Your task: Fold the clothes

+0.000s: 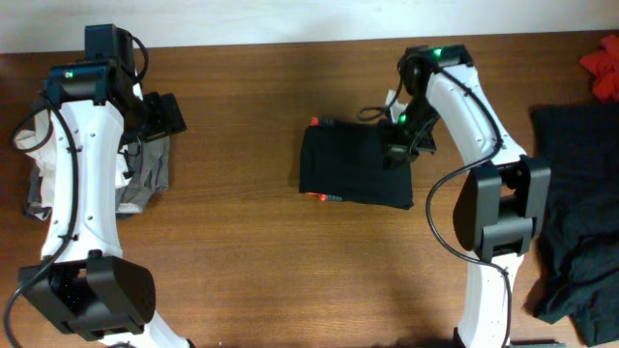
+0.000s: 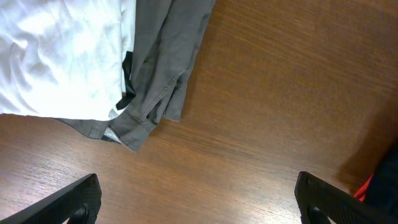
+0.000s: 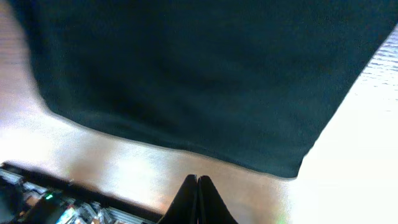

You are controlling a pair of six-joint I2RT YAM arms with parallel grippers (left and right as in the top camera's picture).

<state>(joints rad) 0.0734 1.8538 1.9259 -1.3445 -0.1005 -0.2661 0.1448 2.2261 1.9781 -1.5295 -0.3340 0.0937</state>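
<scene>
Hovering by the black garment (image 1: 350, 169), my right gripper (image 3: 198, 182) is pressed together; my left gripper (image 2: 199, 202) spreads wide near grey clothes (image 2: 163, 65).

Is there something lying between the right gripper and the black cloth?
Nothing visible does. In the right wrist view, only a strip of bare table lies between the shut right gripper and the near edge of the black cloth.
</scene>
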